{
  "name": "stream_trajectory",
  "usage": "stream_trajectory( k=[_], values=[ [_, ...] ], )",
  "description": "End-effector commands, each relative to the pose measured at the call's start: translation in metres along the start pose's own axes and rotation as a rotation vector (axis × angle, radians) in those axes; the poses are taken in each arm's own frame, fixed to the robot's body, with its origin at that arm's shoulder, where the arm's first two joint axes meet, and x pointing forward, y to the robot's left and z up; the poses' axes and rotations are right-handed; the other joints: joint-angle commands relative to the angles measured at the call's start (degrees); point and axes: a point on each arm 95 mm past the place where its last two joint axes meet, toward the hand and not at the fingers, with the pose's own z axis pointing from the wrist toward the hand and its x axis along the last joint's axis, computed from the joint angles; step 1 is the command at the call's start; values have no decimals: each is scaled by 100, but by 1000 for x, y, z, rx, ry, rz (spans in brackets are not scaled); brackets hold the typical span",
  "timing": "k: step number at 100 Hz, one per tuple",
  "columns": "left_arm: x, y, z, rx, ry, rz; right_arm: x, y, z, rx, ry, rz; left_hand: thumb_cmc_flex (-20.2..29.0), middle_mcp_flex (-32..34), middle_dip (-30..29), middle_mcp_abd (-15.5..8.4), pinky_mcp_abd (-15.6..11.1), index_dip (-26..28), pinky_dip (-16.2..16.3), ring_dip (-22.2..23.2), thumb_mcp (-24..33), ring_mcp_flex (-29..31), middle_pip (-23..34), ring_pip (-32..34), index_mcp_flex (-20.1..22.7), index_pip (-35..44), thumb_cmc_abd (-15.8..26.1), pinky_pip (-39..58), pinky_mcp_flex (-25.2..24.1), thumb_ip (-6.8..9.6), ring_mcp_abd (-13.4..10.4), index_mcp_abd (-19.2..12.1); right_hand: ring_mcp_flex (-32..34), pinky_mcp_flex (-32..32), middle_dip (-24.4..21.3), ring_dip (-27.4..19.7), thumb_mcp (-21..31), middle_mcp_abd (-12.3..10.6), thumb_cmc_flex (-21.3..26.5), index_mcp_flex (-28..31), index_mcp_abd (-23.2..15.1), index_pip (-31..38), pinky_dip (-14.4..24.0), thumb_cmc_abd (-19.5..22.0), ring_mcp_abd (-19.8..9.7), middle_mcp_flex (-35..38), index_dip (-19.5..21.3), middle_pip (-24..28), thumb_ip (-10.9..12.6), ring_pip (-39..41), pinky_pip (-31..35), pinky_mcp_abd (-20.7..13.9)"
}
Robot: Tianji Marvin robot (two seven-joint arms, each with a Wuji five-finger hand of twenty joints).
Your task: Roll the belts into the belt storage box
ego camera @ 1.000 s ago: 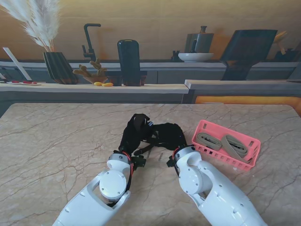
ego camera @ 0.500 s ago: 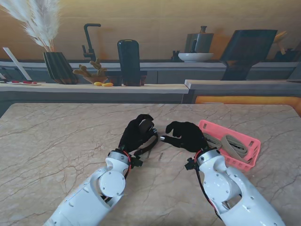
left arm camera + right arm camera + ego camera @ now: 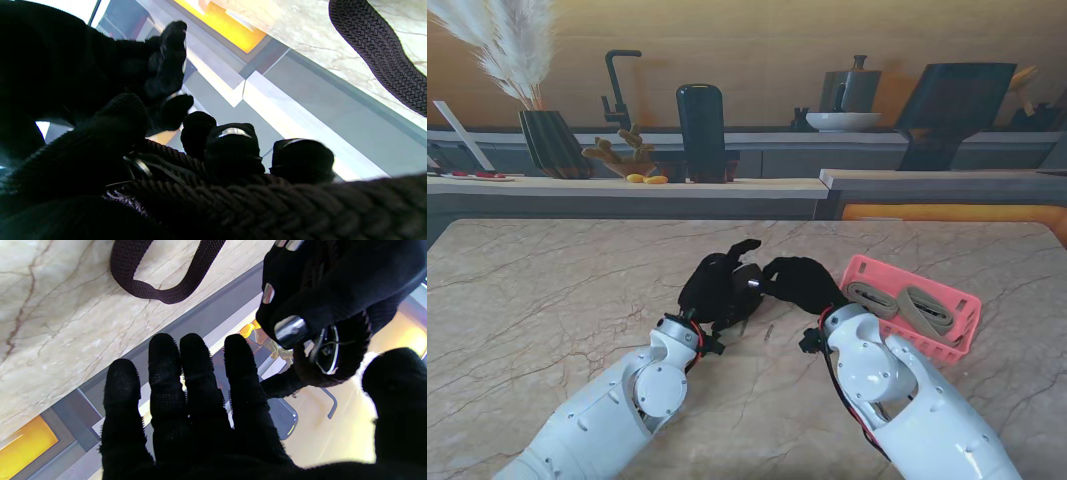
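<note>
My left hand [image 3: 715,285] is shut on a partly coiled black woven belt [image 3: 333,370], lifted off the marble table [image 3: 547,300]. The coil and its metal buckle [image 3: 325,350] show in the right wrist view, and the loose end [image 3: 160,290] loops on the table. The left wrist view has my fingers [image 3: 233,146] curled over the braided strap [image 3: 267,206]. My right hand [image 3: 799,282] is open beside the coil, fingers [image 3: 186,380] spread and almost touching the left hand. The pink storage box [image 3: 917,277] stands to the right, holding two rolled beige belts [image 3: 874,297] [image 3: 925,305].
A small thin object [image 3: 768,332] lies on the table nearer to me, between my forearms. Beyond the table's far edge runs a counter with a vase of pampas grass [image 3: 552,140], a dark speaker [image 3: 700,130] and a black stand [image 3: 947,110].
My right hand swung right toward the pink box, then came back left to the coil. My left hand kept its hold on the belt and lowered its fingers.
</note>
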Motion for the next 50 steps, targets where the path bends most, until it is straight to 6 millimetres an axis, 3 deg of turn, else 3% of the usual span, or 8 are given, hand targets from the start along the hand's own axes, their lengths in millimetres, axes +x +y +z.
stream_trajectory(
  k=[1, 25, 36, 42, 50],
  values=[
    [0, 0, 0, -3, 9, 2, 10, -4, 4, -5, 22, 23, -200, -51, 49, -185, -176, -88, -50, 163, 135, 235, 171, 611, -277, -281, -237, 399, 130, -150, -342, 29, 35, -4, 16, 102, -54, 96, -96, 121, -125, -39, 126, 101, -118, 45, 74, 8, 233, 8, -53, 21],
    [-1, 3, 0, -32, 12, 25, 17, -12, 10, 47, 35, 15, -203, -36, 54, -169, -164, -70, -62, 158, 151, 235, 159, 616, -243, -235, -225, 397, 142, -154, -326, 5, 407, 99, 26, 198, -135, -51, 651, 535, -421, 346, 203, 25, -157, 541, 259, 192, 291, 280, 36, 33],
    [-1, 3, 0, -38, 12, 23, 17, -17, 10, 68, 35, 2, -208, -38, 57, -147, -148, -45, -69, 154, 130, 234, 152, 614, -245, -184, -207, 391, 119, -157, -309, -12, 575, 151, -25, 219, 469, -134, 1126, 692, -567, 540, 197, 28, -213, 772, 206, 196, 278, 382, 124, -11],
    [-1, 4, 0, -38, 11, 22, 17, -19, 10, 76, 31, 2, -212, -39, 60, -151, -135, -31, -71, 152, 125, 235, 148, 613, -253, -156, -188, 394, 108, -156, -298, 2, 632, 173, -72, 208, 855, -158, 1648, 548, -684, 1160, 145, -162, -226, 865, -656, 182, -198, 411, 183, -8],
    [0, 4, 0, -37, 10, 20, 17, -20, 10, 93, 28, 4, -209, -38, 64, -156, -140, -10, -74, 148, 105, 234, 145, 607, -251, -113, -175, 395, 107, -157, -306, -12, 709, 192, -121, 197, 913, -206, 2351, 252, -841, 2119, 118, -163, -266, 991, -1445, 135, -399, 422, 198, -34]
  ],
)
